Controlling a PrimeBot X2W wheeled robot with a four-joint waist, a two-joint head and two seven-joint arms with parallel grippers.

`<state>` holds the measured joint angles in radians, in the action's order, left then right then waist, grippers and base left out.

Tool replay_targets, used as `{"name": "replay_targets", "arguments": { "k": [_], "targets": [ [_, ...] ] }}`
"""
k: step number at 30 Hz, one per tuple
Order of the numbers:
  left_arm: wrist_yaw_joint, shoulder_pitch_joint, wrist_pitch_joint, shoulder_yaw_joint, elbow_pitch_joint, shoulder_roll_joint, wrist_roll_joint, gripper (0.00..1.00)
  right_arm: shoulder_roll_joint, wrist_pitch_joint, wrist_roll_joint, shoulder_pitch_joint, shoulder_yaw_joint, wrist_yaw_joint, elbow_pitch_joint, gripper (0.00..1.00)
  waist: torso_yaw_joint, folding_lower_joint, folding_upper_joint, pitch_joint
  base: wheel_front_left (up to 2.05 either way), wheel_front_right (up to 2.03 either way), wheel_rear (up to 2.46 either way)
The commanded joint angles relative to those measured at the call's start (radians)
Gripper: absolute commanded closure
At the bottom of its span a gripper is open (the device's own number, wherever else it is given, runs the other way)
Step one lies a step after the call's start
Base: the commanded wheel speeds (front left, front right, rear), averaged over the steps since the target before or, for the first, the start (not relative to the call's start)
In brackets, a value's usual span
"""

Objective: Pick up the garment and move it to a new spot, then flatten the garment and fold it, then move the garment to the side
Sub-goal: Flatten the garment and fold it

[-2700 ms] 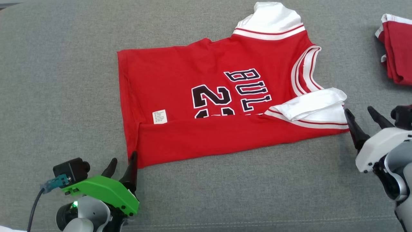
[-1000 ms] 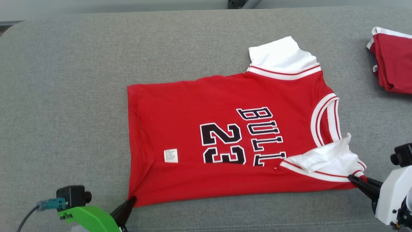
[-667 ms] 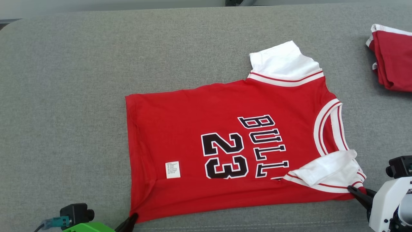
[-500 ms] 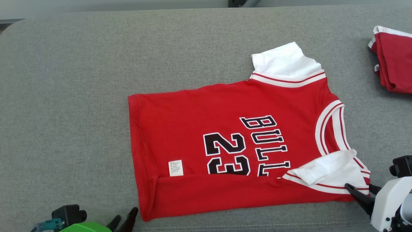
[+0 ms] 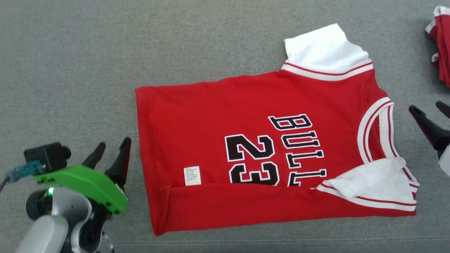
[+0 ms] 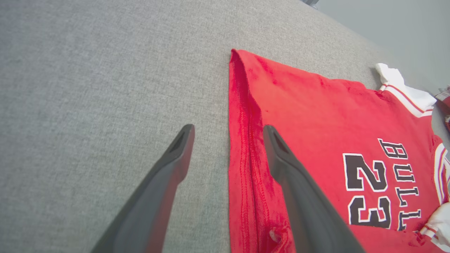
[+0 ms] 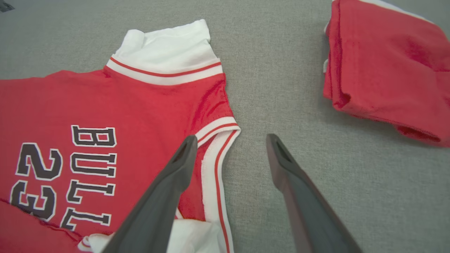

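Observation:
The garment (image 5: pixel 246 140) is a red jersey with white sleeves and black "BULLS 23" lettering, lying flat on the grey table with its near edge folded up over itself. In the left wrist view its hem (image 6: pixel 246 140) runs between the fingers. My left gripper (image 5: pixel 112 151) stands open just left of the hem, holding nothing. My right gripper (image 5: pixel 430 114) is open to the right of the collar, empty. In the right wrist view the garment (image 7: pixel 105 105) lies left of the open fingers, with the collar band (image 7: pixel 218 158) between them.
A folded red garment (image 5: pixel 441 45) lies at the far right, also seen in the right wrist view as a folded red stack (image 7: pixel 386 70). The grey cloth-covered table (image 5: pixel 70 70) stretches wide to the left and behind the jersey.
Both grippers let go of the jersey's near corners and opened, then drew back and up beside it. The near edge now lies folded over. The camera view has shifted.

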<state>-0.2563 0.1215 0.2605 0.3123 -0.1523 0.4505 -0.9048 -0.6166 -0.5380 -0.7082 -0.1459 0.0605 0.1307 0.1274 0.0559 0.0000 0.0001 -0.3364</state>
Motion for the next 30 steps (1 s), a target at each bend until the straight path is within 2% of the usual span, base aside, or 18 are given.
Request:
{"name": "replay_targets", "arguments": {
  "k": [1,2,6,11,16,26,30],
  "targets": [
    [-0.006,0.074,0.011,0.014,0.009,-0.01,0.027,0.0,0.007,-0.023,0.007,-0.064,-0.01,0.0,-0.008,0.0,0.03,0.0,-0.0001,-0.103,0.0,0.0,0.0],
    [-0.006,0.074,0.011,0.014,0.009,-0.01,0.027,0.0,0.007,-0.023,0.007,-0.064,-0.01,0.0,-0.008,0.0,0.03,0.0,-0.0001,-0.103,0.0,0.0,0.0],
    [0.001,0.25,0.042,0.045,0.067,-0.051,0.048,0.0,0.012,-0.077,0.052,-0.261,-0.041,0.0,-0.071,0.0,0.056,0.0,-0.0001,-0.189,0.0,0.0,0.0],
    [0.036,0.428,0.065,0.092,0.197,-0.106,0.074,0.0,0.03,-0.116,0.106,-0.486,-0.085,0.0,-0.182,0.0,0.111,0.0,-0.0001,-0.266,0.0,0.0,0.0],
    [0.08,0.52,0.071,0.137,0.29,-0.144,0.08,0.0,0.06,-0.127,0.173,-0.68,-0.149,0.0,-0.328,0.0,0.147,0.0,-0.0001,-0.313,0.0,0.0,0.0],
    [0.116,0.528,0.087,0.169,0.311,-0.153,0.068,0.0,0.067,-0.079,0.199,-0.755,-0.222,0.0,-0.503,0.0,0.168,0.0,-0.0001,-0.309,0.0,0.0,0.0],
    [0.114,0.532,0.094,0.169,0.306,-0.149,0.063,0.0,0.062,-0.063,0.185,-0.761,-0.243,0.0,-0.535,0.0,0.164,0.0,-0.0001,-0.305,0.0,0.0,0.0]
  ]
}}
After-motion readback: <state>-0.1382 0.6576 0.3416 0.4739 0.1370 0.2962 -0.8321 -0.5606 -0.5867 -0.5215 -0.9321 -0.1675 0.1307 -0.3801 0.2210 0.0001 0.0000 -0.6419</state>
